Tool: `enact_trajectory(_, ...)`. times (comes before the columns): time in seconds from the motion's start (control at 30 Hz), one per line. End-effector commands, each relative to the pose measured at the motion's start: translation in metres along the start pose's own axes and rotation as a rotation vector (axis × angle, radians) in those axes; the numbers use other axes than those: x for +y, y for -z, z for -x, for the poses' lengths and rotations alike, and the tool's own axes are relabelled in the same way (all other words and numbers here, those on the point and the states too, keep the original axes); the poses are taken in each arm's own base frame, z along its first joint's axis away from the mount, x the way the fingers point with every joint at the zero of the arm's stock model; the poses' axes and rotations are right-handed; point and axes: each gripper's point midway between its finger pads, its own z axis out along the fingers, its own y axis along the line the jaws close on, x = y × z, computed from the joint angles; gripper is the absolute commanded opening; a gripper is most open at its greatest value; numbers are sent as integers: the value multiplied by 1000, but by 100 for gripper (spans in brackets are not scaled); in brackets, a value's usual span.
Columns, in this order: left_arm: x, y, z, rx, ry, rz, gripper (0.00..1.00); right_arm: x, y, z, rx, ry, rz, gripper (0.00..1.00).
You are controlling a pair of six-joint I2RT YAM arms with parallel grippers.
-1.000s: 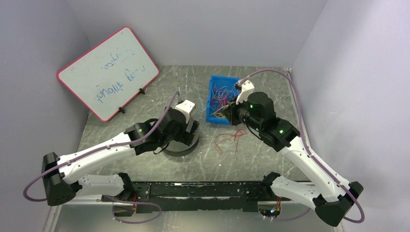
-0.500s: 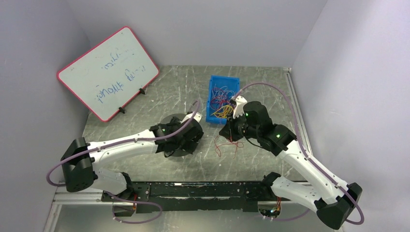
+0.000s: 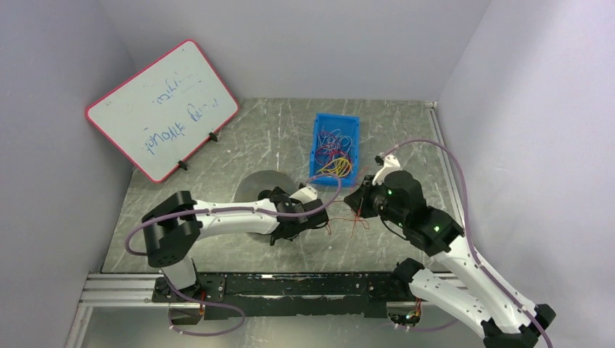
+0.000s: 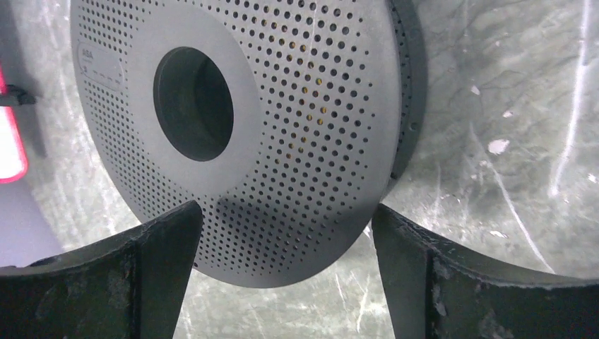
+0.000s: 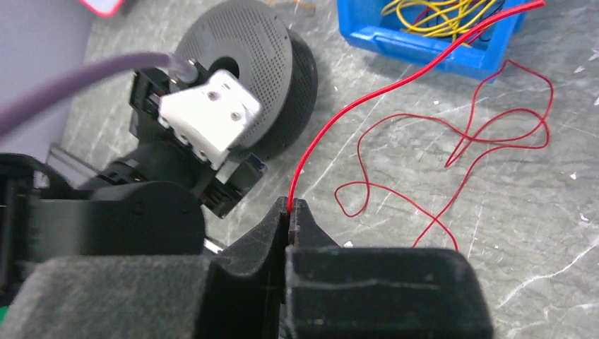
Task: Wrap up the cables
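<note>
Red cable (image 5: pixel 295 180) was pinched in the right pincer (image 5: pixel 289 212) above the worktop (image 5: pixel 530 233); the left pincer (image 4: pixel 286 219) stood spread, facing a grey perforated spool (image 4: pixel 311 106).

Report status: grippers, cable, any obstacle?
Left gripper open, facing spool. Right gripper shut on red cable; its slack loops on table. Left arm lies between cable and spool.

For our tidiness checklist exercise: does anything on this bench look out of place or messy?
Yes. One red cable sprawls in loose loops across the table in front of the blue bin, with one end pinched in the right end effector. The other cables in the bin lie in a tangled heap.
</note>
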Motion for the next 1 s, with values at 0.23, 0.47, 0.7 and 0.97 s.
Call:
enact_trajectory(0.23, 8, -6, 12, -36, -93, 191, 78, -15, 15, 10, -134, -116, -56, 0)
enact_trajectory(0.47, 21, 3, 18, -68, -93, 262, 59, -16, 18, 13, -156, -114, -55, 0)
enact_trajectory(0.7, 40, 25, 30, -121, -46, 297, 40, -14, 21, 18, -172, -109, -47, 0)
enact_trajectory(0.97, 73, 51, 39, -170, -3, 367, 19, -10, 21, 20, -175, -92, -29, 0)
